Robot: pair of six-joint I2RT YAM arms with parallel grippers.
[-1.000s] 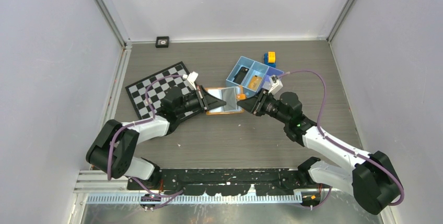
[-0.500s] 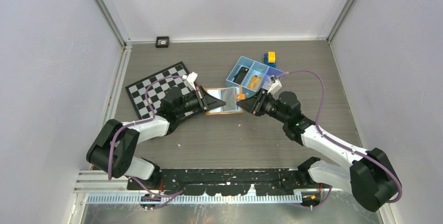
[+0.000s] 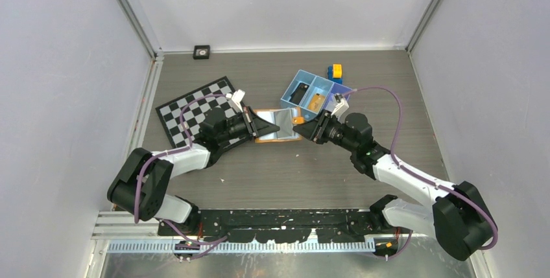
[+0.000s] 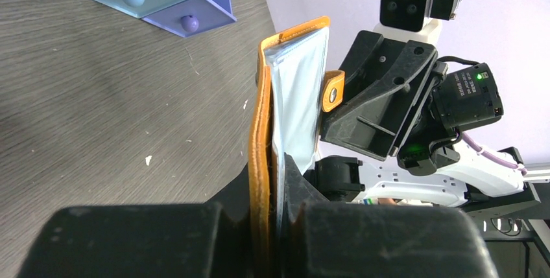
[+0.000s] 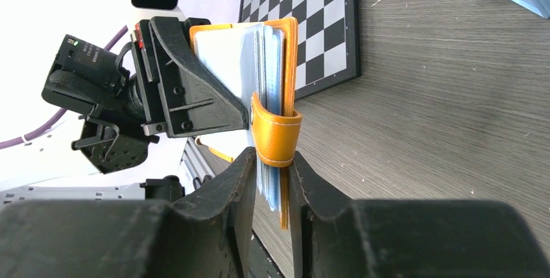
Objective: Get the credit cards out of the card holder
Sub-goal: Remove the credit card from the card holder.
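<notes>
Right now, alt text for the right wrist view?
The right tool is part open around the orange card holder at its closing tab, clear sleeves fanned open. The left tool clamps the opposite edge; a checkerboard lies on the wood-grain table behind.

I've eased the right gripper [image 3: 304, 126] slightly leftward, its arm following, closer over the card holder [image 3: 277, 123]

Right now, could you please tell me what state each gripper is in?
Left gripper: closed, clamping the card holder by its orange cover.
Right gripper: part open around the card holder's opposite edge.
</notes>
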